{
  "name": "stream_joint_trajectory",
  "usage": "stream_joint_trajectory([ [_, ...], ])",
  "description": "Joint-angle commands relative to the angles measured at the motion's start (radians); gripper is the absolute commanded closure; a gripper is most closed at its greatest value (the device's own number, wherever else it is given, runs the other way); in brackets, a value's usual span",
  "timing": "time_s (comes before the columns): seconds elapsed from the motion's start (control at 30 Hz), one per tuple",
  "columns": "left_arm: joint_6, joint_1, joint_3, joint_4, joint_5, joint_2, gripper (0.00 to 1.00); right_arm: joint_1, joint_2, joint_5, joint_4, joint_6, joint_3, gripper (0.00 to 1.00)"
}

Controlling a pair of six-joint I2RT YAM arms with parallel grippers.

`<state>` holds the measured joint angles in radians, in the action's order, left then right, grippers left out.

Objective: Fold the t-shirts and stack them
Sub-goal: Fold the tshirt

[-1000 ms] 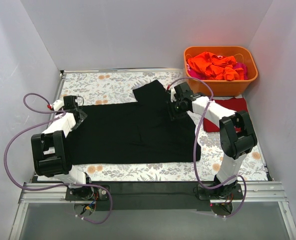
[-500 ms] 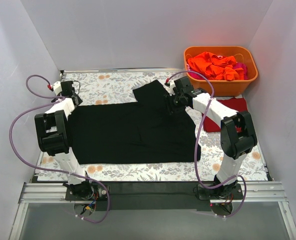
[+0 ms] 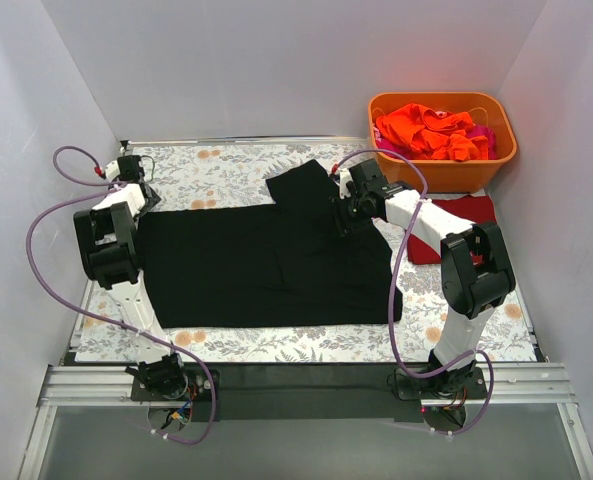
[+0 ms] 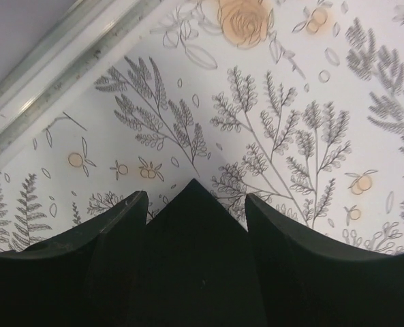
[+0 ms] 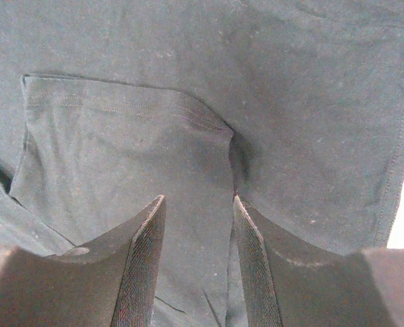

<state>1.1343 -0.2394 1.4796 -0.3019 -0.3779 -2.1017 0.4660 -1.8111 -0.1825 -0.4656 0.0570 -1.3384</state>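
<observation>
A large black t-shirt (image 3: pixel 266 265) lies spread flat on the floral tablecloth (image 3: pixel 226 165), one sleeve (image 3: pixel 301 185) pointing to the back. My left gripper (image 3: pixel 136 196) is at the shirt's far left corner. In the left wrist view its jaws (image 4: pixel 195 196) stand apart, with the pointed black corner (image 4: pixel 195 266) between them. My right gripper (image 3: pixel 343 214) hovers low over the shirt beside that sleeve. Its fingers (image 5: pixel 198 199) are open, with a hemmed sleeve edge (image 5: pixel 120 109) ahead. A dark red t-shirt (image 3: pixel 476 210) lies at the right, partly under the right arm.
An orange plastic tub (image 3: pixel 446 172) at the back right holds crumpled orange t-shirts (image 3: pixel 426 128) and a bit of pink fabric (image 3: pixel 488 135). White walls close in the table on three sides. A metal rail (image 4: pixel 65 51) runs along the table's edge near the left gripper.
The left arm has swung back to the shirt's far left corner, and its jaws have narrowed around that corner. The right gripper has only shifted slightly near the sleeve.
</observation>
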Motion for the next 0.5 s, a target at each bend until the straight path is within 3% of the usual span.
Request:
stream_joint_trajectory([
  [0.0,0.015,-0.005,0.042,-0.054,0.011,-0.003,0.44,0.002,0.010,-0.011,0.027,-0.017,0.011,0.56],
  [0.47,0.090,-0.003,0.061,-0.206,0.013,-0.095,0.47,0.002,0.004,0.009,0.025,-0.011,-0.013,0.56],
])
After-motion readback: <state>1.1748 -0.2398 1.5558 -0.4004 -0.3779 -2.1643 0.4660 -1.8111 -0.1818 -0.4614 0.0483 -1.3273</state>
